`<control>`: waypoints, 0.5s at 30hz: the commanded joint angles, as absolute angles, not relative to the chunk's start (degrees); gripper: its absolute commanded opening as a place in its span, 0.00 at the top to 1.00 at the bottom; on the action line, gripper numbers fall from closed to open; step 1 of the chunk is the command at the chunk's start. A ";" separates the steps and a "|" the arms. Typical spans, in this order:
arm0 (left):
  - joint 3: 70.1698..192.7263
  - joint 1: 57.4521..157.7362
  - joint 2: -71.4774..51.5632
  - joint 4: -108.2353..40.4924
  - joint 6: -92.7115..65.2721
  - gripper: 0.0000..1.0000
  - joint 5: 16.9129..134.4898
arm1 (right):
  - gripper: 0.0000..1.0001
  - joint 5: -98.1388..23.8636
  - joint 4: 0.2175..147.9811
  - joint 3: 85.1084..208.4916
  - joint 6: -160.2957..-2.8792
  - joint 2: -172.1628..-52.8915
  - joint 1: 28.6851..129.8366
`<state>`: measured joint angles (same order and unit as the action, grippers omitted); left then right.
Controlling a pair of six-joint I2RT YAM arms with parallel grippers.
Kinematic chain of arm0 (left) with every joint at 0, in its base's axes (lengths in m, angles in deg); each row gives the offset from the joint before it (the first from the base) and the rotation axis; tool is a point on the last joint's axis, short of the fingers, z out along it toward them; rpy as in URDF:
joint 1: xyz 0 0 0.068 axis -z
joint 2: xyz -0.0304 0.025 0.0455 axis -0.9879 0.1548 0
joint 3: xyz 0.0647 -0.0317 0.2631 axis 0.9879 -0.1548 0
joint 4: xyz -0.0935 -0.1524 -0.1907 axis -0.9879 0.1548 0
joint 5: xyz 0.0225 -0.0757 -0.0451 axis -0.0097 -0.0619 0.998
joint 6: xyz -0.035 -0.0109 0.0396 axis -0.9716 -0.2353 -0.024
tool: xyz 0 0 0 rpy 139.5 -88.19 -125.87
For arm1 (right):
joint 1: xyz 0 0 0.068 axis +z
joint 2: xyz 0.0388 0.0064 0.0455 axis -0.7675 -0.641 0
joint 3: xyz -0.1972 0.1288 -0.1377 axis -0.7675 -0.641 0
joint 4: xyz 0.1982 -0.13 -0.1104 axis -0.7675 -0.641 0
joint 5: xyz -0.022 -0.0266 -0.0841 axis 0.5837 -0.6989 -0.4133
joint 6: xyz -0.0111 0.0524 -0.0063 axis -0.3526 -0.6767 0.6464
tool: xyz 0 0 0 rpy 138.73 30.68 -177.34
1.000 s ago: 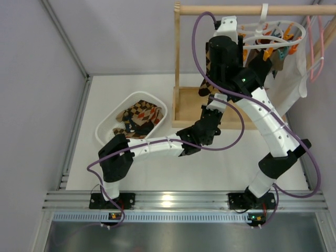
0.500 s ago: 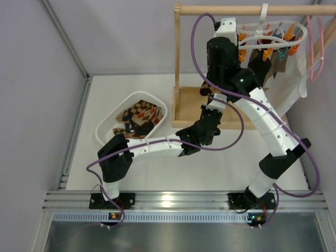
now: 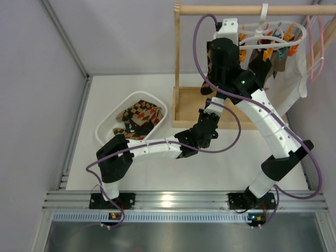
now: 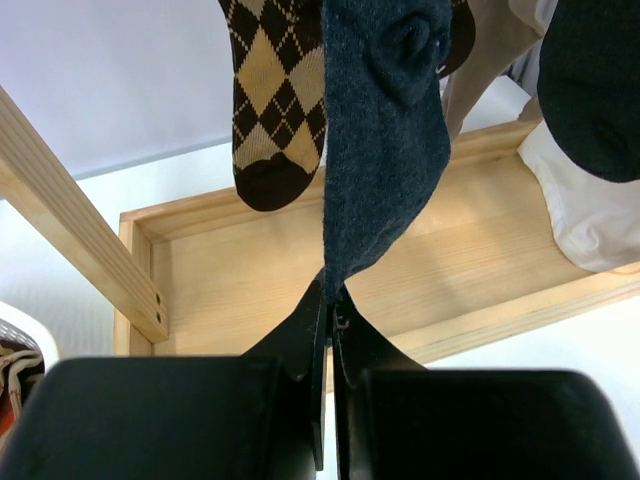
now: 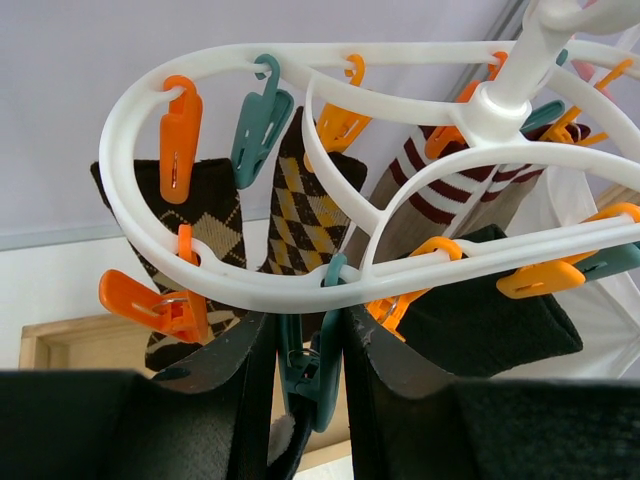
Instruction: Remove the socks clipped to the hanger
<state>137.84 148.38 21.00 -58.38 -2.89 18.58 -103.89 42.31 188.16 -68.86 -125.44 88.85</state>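
The white oval hanger (image 5: pixel 250 285) hangs from the wooden rail (image 3: pixel 247 9) with orange and teal clothespins. My right gripper (image 5: pixel 310 340) is shut on a teal clothespin (image 5: pixel 318 375) at the ring's near edge. It shows in the top view (image 3: pixel 226 31) by the hanger (image 3: pixel 273 31). Two argyle socks (image 5: pixel 205 220), a red-white striped sock (image 5: pixel 450 190) and a dark sock (image 5: pixel 480 320) hang clipped. My left gripper (image 4: pixel 330 300) is shut on the toe of a hanging dark navy sock (image 4: pixel 385 150). It is below the hanger in the top view (image 3: pixel 206 114).
A brown argyle sock (image 4: pixel 270 100) hangs just left of the navy one. The wooden rack base (image 4: pixel 250 280) lies under them. A white basket (image 3: pixel 107 126) with argyle socks stands at the left. A white garment (image 3: pixel 291 84) and a pink hanger (image 3: pixel 315 47) hang at the right.
The right wrist has stayed in place at the hanger, and the hanger ring sits where it was. The left gripper has moved slightly down, still holding the navy sock.
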 commanded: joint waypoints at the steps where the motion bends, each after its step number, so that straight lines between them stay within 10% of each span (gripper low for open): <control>1: 136.36 148.77 16.77 -61.65 -4.95 1.00 18.84 | 1.00 -103.05 44.99 188.41 -69.67 -123.29 88.46; 15: 129.78 148.86 13.34 -61.65 -9.78 1.00 20.51 | 1.00 -97.70 45.60 187.01 -72.92 -120.92 87.84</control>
<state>131.85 148.40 16.70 -58.79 -6.68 19.78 -99.98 42.75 187.41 -71.20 -123.74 88.66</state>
